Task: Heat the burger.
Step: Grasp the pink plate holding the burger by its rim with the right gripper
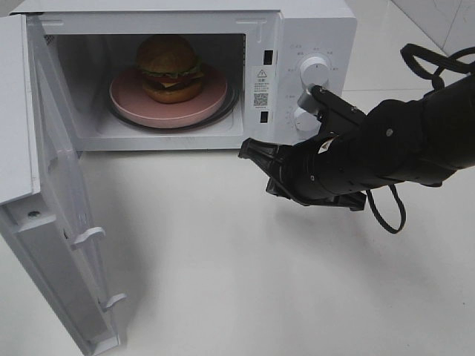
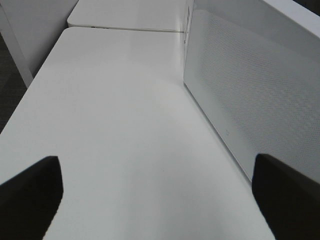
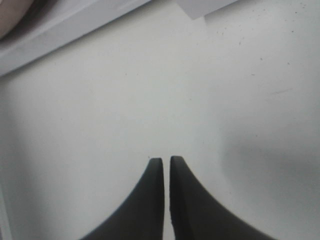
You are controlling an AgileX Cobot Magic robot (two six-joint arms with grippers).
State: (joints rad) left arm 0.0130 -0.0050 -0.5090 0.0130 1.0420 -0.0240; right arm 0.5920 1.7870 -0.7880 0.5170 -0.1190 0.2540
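Observation:
The burger [image 1: 170,68] sits on a round pink plate [image 1: 130,100] inside the open white microwave [image 1: 312,30], on its glass turntable. My right gripper [image 1: 246,150] hovers just in front of the microwave's lower front edge, to the right of the cavity; its black fingers [image 3: 155,195] are shut with nothing between them. In the left wrist view my left gripper [image 2: 157,200] is open wide above bare white table, beside the outer face of the microwave door [image 2: 250,95]. The left arm does not show in the exterior high view.
The microwave door [image 1: 52,222] swings out far to the left, nearly to the table's front edge. Two white dials [image 1: 315,73] sit on the control panel right behind the right arm. A black cable [image 1: 386,215] loops under the right arm.

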